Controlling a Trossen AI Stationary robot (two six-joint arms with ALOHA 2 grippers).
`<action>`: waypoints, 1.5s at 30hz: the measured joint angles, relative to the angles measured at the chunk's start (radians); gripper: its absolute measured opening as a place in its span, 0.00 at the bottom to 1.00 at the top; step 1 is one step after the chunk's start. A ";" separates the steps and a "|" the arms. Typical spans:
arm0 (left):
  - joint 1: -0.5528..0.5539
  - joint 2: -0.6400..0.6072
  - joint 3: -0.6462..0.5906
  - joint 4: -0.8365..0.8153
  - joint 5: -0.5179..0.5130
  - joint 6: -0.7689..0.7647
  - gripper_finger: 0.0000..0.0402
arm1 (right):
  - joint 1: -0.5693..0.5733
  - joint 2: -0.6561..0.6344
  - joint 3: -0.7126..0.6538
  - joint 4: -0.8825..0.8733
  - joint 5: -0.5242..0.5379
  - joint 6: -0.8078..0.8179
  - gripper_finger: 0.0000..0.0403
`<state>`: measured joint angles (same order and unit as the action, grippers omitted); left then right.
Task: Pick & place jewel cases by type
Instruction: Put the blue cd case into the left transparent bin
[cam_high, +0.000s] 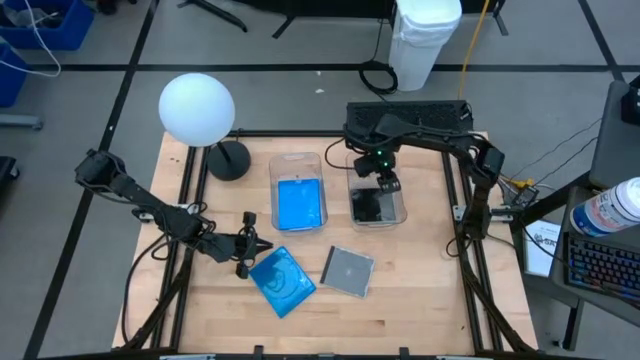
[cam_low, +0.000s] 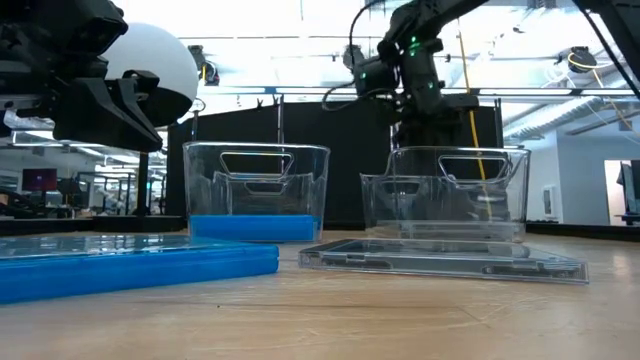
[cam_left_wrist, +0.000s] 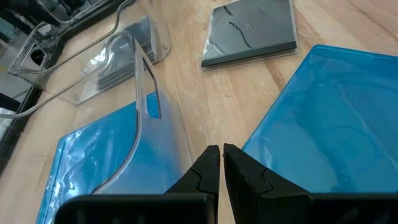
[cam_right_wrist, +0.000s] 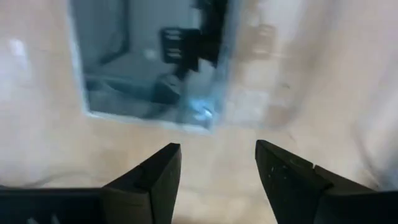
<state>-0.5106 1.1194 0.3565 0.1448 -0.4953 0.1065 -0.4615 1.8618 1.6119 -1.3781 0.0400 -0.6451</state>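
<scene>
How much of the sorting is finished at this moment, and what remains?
Done: a blue case lies in the left tub, a grey case in the right tub. In hand: nothing; the right gripper is open above the right tub, the left gripper shut beside the loose blue case. Left: that case and the grey case on the table.

one blue jewel case lies flat on the table, a grey see-through one just beside it. another blue case lies in the left tub, a grey case in the right.
</scene>
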 joint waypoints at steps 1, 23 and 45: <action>0.000 0.000 0.000 0.000 0.000 -0.004 0.08 | 0.006 -0.014 0.000 0.000 0.039 0.005 0.50; 0.000 0.000 0.000 0.004 -0.004 -0.039 0.08 | 0.462 -0.674 0.075 0.235 0.224 0.620 0.14; -0.167 0.000 -0.007 0.006 -0.005 -0.356 0.01 | 0.942 -0.381 -0.769 1.729 0.352 0.529 0.00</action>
<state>-0.6775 1.1198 0.3492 0.1512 -0.5000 -0.2500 0.4807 1.4808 0.8427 0.3514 0.3921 -0.1162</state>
